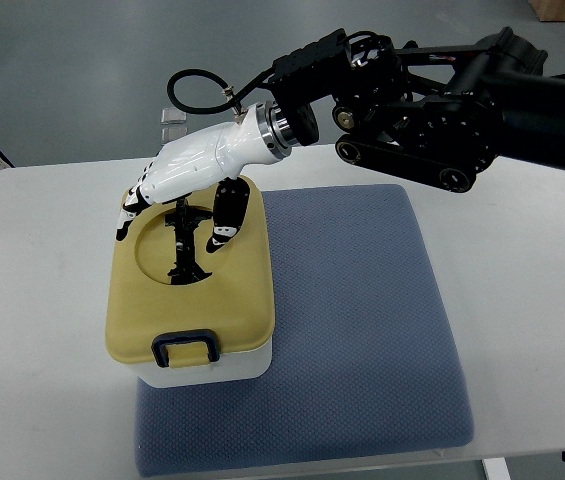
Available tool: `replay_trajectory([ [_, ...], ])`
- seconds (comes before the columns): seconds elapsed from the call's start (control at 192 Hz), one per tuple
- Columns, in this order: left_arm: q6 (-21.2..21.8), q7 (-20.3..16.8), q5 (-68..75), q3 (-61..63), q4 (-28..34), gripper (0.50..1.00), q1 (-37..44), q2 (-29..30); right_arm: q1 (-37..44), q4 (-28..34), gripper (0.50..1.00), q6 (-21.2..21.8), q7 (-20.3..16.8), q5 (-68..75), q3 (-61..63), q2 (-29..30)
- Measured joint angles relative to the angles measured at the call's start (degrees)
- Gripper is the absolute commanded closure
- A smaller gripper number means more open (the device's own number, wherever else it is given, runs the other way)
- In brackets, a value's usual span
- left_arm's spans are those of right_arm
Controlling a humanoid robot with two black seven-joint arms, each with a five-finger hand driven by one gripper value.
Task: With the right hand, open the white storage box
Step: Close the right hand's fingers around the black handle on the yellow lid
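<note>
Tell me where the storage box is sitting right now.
In the top view the storage box sits left of centre on the table, on the left edge of the blue mat, with the right hand over its lid.

The box (194,330) has a white body and a tan lid, shut, with a round recess holding a black handle and a dark latch at its near edge. It stands upright on the left edge of a blue mat (362,330).

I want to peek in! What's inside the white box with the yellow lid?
Nothing inside shows: the yellow lid covers the white box fully. On top you can see a black handle in a round dip, the right hand over it, and a front clasp.
</note>
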Motion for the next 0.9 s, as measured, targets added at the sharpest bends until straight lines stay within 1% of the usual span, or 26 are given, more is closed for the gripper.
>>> replay_trajectory([
  [0.031,0.00,0.00,0.00,0.00,0.00,0.500,-0.01,0.00,-0.13,0.00,0.760,-0.01,0.00,-0.01,0.00,0.04],
  [0.047,0.00,0.00,0.00,0.00,0.00,0.500,-0.01,0.00,-0.18,0.00,0.775,-0.01,0.00,-0.01,0.00,0.06],
  [0.089,0.00,0.00,0.00,0.00,0.00,0.500,-0.01,0.00,-0.29,0.00,0.783,-0.02,0.00,-0.01,0.01,0.12],
  [0.125,0.00,0.01,0.00,-0.01,0.00,0.500,-0.01,0.00,-0.37,0.00,0.809,-0.02,0.00,-0.01,0.02,0.15],
  [0.146,0.00,0.01,0.00,-0.01,0.00,0.500,-0.01,0.00,-0.40,0.00,0.814,-0.02,0.00,-0.01,0.03,0.16],
  [0.417,0.00,0.01,0.00,-0.05,0.00,0.500,0.00,0.00,-1.69,-0.03,0.820,-0.03,0.00,0.05,0.04,0.12],
  [0.464,0.00,0.01,0.00,-0.05,0.00,0.500,0.00,0.00,-1.85,-0.05,0.848,-0.03,0.00,0.06,0.04,0.10],
  [0.537,0.00,0.01,0.00,-0.05,0.00,0.500,-0.01,0.00,-1.91,-0.08,0.863,-0.03,0.00,0.07,0.04,0.04],
  [0.594,0.00,0.01,0.00,-0.05,0.00,0.500,0.00,0.00,-1.91,-0.09,0.918,-0.03,0.00,0.07,0.04,-0.03],
  [0.672,0.00,0.01,0.00,-0.03,0.00,0.500,0.01,0.00,-1.83,-0.09,0.948,-0.03,0.00,0.07,0.04,-0.08],
  [0.844,0.00,0.01,-0.01,-0.03,0.01,0.500,0.00,0.00,-1.28,-0.09,0.955,-0.19,0.00,0.14,0.18,-0.35],
  [0.886,0.00,0.01,-0.01,-0.03,0.01,0.500,0.00,0.00,-1.26,-0.09,0.961,-0.20,0.00,0.15,0.20,-0.35],
  [0.902,0.00,0.01,-0.01,-0.03,0.01,0.500,0.00,0.00,-1.26,-0.09,0.971,-0.20,0.00,0.15,0.20,-0.35],
])
